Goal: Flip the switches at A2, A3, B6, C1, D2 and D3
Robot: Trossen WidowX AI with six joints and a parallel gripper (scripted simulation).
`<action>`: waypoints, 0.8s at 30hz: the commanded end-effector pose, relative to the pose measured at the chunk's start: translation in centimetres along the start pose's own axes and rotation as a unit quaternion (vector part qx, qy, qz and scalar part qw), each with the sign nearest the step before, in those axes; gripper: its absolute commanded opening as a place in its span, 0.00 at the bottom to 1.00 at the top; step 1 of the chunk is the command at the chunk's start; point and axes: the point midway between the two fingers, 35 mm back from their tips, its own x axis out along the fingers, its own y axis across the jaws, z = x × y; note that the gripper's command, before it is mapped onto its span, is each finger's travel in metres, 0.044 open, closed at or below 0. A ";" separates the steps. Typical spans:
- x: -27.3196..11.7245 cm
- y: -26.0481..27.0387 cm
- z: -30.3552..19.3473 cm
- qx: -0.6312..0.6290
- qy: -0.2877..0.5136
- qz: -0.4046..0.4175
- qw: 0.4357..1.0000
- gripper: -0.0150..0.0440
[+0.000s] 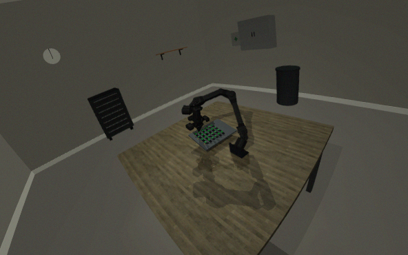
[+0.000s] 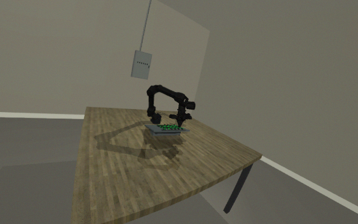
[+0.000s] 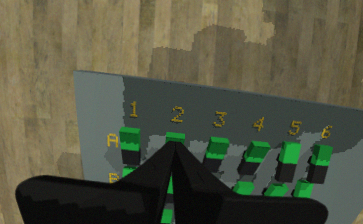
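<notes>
Wrist: fingers closed over A2 switch [image 3: 175, 136]

Dim room, soft overlapping shadows, blocky edges.

The flat grey panel [image 3: 97, 105] carries yellow-orange printed numerals and letters, and its rocker switches [image 3: 217, 152] are bright green on top with black bodies beneath. The black six-joint arm [image 1: 234, 107] and its matte black gripper [image 3: 172, 146] show no markings. The table top [image 2: 126, 169] is wood in pale tan and brown planks, streaked with darker grain and grey shadow. The far walls are dull grey-beige, with an off-white strip along the floor.
</notes>
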 end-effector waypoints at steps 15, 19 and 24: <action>0.4 0.0 0.0 -0.004 0.000 -0.003 1.000 0.25; 0.4 0.0 0.0 -0.004 0.000 -0.003 1.000 0.25; 0.5 0.0 0.0 -0.004 0.000 -0.003 1.000 0.25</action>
